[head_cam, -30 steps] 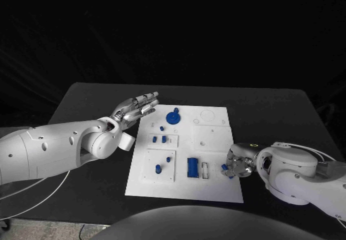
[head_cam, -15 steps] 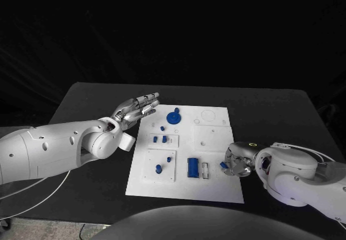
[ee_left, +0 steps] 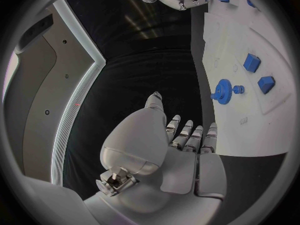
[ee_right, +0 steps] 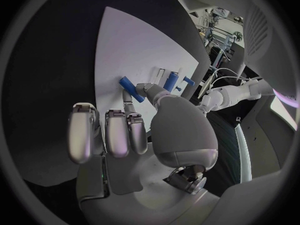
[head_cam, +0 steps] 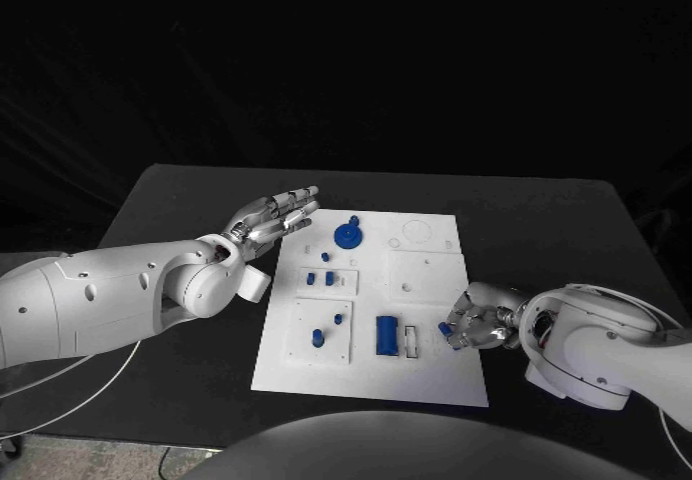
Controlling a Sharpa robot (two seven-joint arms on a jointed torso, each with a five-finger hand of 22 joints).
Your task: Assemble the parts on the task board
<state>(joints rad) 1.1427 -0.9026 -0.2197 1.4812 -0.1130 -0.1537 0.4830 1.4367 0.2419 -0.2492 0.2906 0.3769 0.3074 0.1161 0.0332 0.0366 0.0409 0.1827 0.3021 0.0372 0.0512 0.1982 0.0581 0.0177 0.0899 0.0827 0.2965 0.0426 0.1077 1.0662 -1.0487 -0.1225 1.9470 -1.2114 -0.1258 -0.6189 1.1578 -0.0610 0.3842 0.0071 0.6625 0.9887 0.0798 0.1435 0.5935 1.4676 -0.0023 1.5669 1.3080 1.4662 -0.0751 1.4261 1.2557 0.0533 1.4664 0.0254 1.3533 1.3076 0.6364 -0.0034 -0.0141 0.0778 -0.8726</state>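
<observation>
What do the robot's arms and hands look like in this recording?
Both arms are glossy white with rounded, bulbous shells. The left arm has small dark dots and a thin pale cable beneath it. The right arm carries thin cables. The left hand and right hand are silver metal, many-fingered.

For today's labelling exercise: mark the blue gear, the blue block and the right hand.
blue gear (head_cam: 346, 236), head view, its round face.
blue block (head_cam: 387, 335), head view, its top face.
right hand (head_cam: 479, 320), head view, its middle.
</observation>
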